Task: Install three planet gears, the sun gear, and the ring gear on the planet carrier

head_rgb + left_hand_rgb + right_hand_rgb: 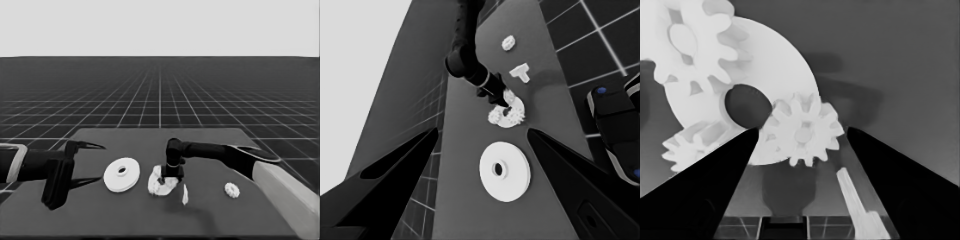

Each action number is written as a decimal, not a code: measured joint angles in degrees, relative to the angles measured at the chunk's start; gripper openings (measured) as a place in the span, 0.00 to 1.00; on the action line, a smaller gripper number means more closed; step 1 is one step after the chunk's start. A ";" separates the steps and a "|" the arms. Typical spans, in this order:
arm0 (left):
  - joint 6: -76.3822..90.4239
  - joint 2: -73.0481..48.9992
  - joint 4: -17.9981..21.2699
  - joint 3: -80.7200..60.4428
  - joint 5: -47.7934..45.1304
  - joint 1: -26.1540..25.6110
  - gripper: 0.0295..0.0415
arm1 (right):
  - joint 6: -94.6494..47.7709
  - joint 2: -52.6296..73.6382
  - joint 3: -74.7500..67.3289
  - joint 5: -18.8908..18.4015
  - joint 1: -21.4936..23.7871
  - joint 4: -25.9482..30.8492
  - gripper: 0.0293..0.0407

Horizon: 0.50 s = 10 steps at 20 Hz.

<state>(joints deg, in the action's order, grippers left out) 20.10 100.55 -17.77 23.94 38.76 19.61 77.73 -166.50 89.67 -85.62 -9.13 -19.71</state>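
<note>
My right gripper [161, 178] is down over the smaller round part [162, 186] at table centre, fingers apart, clamped on nothing. 3 gears sit on it; the nearest gear [802, 132] lies between my fingertips. 4th gear [231, 189] lies loose toward my right side, so the right arm is nearer. Larger round part [121, 174] sits just left, by my idle left gripper [92, 162], which is also apart.

Right end effector [161, 178] over the smaller round part [161, 186] — gears aboard.
</note>
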 joint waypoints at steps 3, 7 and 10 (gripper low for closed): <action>0.00 0.00 0.00 0.00 0.00 0.00 0.75 | 0.00 0.00 0.00 0.00 0.00 0.00 0.81; 0.00 0.00 0.00 0.00 0.00 0.00 0.75 | 1.90 0.88 -3.11 -1.51 3.18 3.28 0.81; 0.00 0.00 0.00 0.00 0.00 0.00 0.75 | 3.39 1.38 -5.40 -2.58 8.06 7.65 0.81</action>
<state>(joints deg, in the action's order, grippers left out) 20.10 100.55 -17.77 23.94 38.76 19.61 81.12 -165.11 84.27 -88.21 -1.06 -12.06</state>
